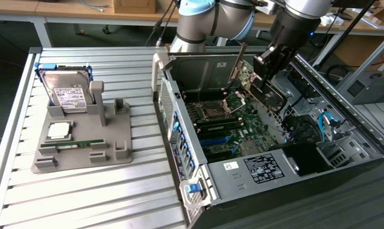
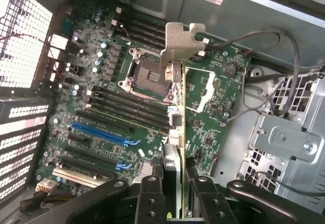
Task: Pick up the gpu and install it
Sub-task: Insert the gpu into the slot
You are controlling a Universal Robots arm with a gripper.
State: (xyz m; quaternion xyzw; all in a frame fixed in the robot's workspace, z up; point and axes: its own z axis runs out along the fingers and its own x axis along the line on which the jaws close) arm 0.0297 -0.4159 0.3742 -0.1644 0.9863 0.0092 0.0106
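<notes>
**Card held above open case**

The pincer (image 2: 176, 183) grips the gpu (image 2: 204, 104) by one edge. The card hangs upright inside the computer case (image 1: 243, 187), its metal bracket (image 2: 179, 40) outermost, above the motherboard (image 2: 109, 109).

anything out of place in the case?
Nothing damaged or spilled. The gpu is clamped in the gripper, slanted above the motherboard, not seated in a slot; the CPU socket looks empty.

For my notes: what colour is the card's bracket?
Pale grey bracket on the card; wrist view shows it best.
</notes>
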